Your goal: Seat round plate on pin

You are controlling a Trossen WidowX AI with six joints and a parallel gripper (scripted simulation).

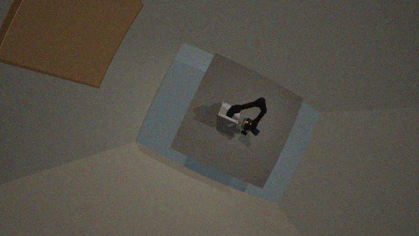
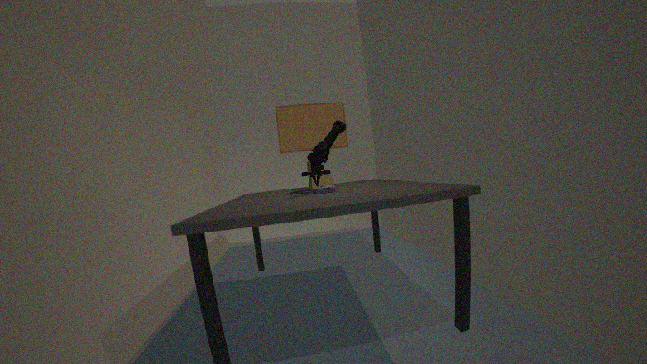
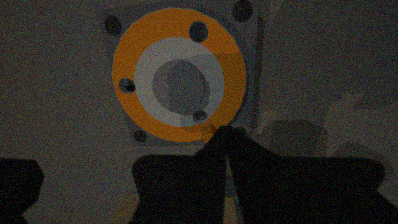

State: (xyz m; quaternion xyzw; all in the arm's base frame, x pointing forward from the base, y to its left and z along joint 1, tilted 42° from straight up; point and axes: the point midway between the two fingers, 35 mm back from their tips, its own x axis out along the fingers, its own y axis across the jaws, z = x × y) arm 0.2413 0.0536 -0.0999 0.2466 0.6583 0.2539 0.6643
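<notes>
Hovering at the lower middle of the wrist view, the claw point(image 3: 227, 134) is closed on nothing, its tips at the lower edge of the orange plate point(image 3: 150, 37) on the grey base point(image 3: 250, 30)

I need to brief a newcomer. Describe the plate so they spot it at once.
Find the grey square base on the table. The plate lies on it: an orange ring with small dark holes, around a pale inner ring and a grey post. Nothing else there is orange and round.
</notes>
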